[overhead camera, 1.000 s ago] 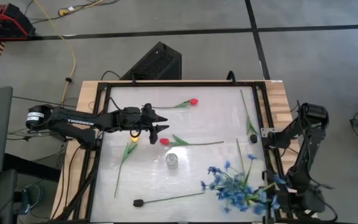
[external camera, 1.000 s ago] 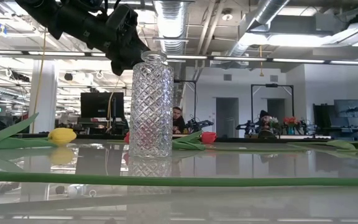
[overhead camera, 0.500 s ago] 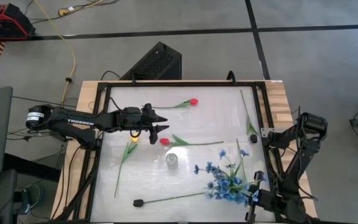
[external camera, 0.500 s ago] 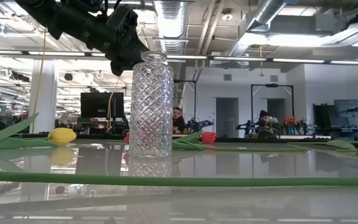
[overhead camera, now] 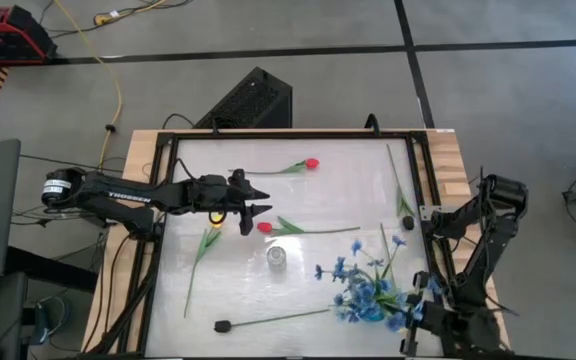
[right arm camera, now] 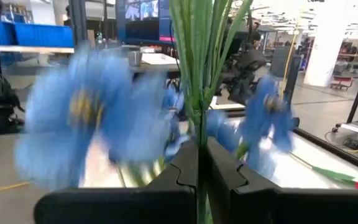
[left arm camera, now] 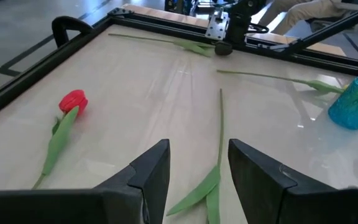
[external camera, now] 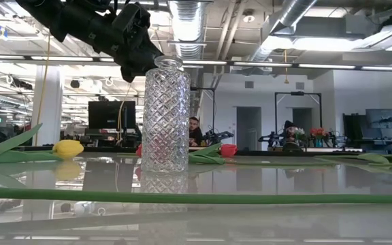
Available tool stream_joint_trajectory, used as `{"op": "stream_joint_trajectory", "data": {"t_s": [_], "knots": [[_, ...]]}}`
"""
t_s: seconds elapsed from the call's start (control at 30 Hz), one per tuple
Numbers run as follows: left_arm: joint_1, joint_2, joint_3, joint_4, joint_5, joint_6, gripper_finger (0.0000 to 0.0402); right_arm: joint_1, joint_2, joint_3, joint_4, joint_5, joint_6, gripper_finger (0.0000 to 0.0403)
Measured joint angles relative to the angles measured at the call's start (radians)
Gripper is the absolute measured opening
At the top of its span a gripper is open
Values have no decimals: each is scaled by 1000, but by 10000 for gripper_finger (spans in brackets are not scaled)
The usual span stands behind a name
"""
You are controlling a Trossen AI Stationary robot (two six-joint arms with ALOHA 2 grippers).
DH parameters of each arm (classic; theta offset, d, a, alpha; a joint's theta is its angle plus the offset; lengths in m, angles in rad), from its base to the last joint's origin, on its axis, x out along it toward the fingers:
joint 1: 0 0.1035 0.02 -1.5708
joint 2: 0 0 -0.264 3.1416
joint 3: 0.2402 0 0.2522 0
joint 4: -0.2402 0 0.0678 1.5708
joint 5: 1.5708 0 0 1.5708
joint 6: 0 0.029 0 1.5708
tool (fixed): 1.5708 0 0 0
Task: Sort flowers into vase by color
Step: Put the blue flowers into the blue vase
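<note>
A white table [overhead camera: 358, 195] with a black frame is seen from above, flowers lying scattered across it. A small clear glass vase [overhead camera: 276, 257] stands upright near the middle. The right gripper [right arm camera: 199, 163] is at the table's near right corner, its fingers clamped together on the green stems of a bunch of blue flowers [overhead camera: 368, 292]. The left gripper [overhead camera: 258, 198] hovers over the left half of the table with its fingers apart, holding nothing. Just beside it lie a yellow tulip [overhead camera: 208, 240] and a red tulip [overhead camera: 265, 228]. Another red tulip [overhead camera: 311, 163] lies near the far edge. A black-headed stem [overhead camera: 224, 325] lies along the near edge.
</note>
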State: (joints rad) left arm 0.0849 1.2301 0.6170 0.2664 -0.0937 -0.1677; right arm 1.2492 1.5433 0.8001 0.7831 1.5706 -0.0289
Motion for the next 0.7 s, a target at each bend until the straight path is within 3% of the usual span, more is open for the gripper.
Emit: {"op": "stream_joint_trajectory", "data": {"t_s": [0.3,0.53,0.7], "knots": [[-1,0,0,-4,-1,10,151,15,-86,1,-20,0,-101,36],[-2,0,0,98,90,40,151,-43,-218,76,-15,1,-385,36],[-1,0,0,85,87,40,151,-124,-318,112,-17,1,-526,36]]}}
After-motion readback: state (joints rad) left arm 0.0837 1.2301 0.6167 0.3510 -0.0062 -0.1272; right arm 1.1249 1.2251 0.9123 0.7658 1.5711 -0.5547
